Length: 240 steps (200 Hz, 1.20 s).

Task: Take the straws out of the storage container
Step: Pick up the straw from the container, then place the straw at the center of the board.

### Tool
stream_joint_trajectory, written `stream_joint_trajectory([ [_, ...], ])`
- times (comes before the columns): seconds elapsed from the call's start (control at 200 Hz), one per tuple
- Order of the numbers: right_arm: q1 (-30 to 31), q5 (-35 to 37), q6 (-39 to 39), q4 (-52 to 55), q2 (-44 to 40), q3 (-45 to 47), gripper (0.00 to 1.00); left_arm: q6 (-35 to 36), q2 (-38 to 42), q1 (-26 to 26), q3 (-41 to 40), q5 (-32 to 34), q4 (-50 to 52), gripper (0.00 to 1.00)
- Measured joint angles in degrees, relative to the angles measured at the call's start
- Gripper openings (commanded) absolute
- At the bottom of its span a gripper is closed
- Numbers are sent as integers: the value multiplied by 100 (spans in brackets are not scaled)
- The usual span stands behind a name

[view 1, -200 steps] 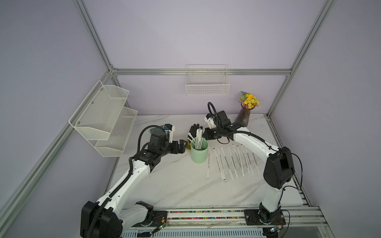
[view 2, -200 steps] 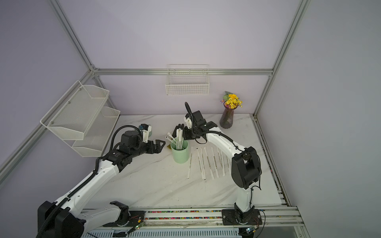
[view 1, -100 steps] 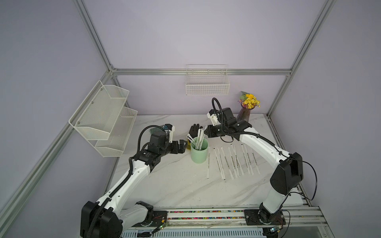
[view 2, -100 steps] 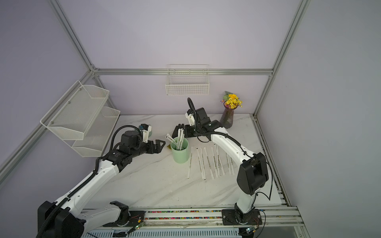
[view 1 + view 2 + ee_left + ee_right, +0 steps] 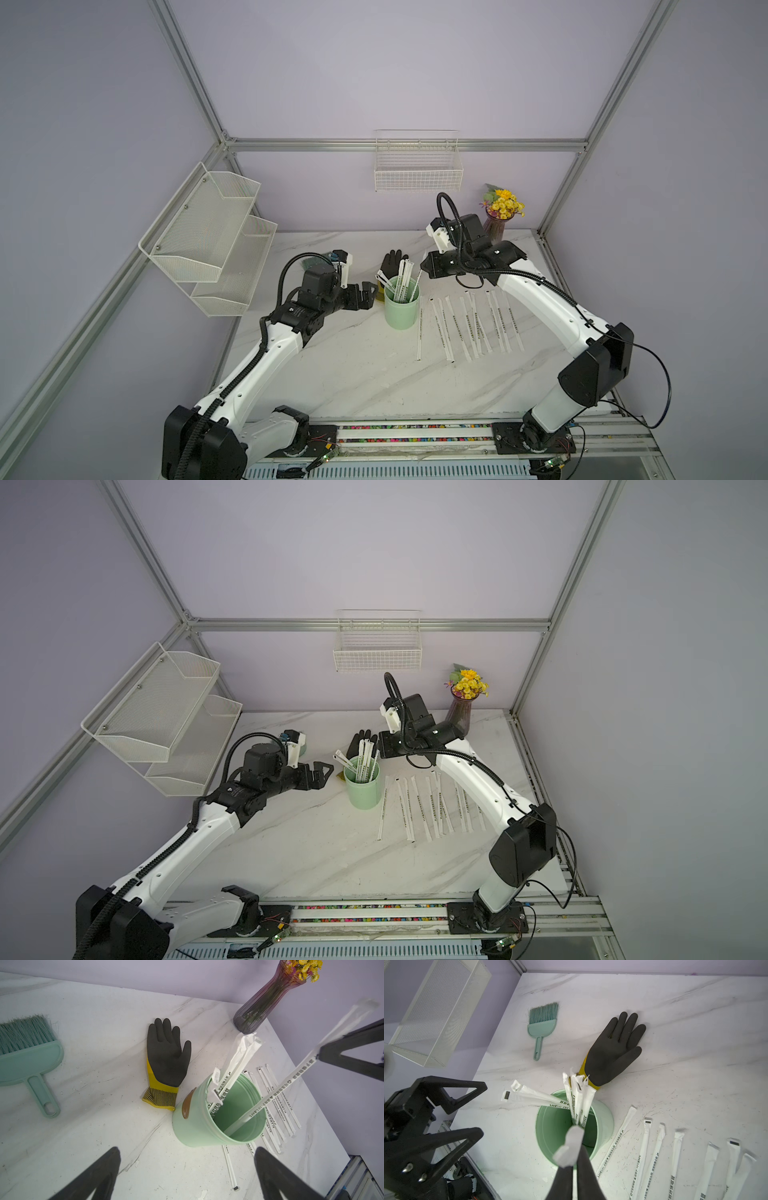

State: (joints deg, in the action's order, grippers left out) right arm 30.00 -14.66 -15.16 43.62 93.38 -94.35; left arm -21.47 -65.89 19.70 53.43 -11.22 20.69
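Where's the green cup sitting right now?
The green cup stands upright mid-table in both top views, just in front of the black-and-yellow glove, with the laid-out straws beside it on the right arm's side.

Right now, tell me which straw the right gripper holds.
The lone slanted straw, pinched near its top by the right gripper, its foot in the cup. The other cup straws lean untouched; the rest lie flat.

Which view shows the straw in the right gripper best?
Left wrist view: the straw shows nearly whole, with print. Right wrist view: only its blurred top end. Both top views: a thin line.
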Motion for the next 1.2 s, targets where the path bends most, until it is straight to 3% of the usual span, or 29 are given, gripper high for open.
stream_joint_trajectory([
  [0.76,-50,603,164,678,-957,-599,6,0,0,0,0,-9,0,100],
  [1.2,-673,1163,446,1615,-1008,-909,5,0,0,0,0,-9,-7,100],
])
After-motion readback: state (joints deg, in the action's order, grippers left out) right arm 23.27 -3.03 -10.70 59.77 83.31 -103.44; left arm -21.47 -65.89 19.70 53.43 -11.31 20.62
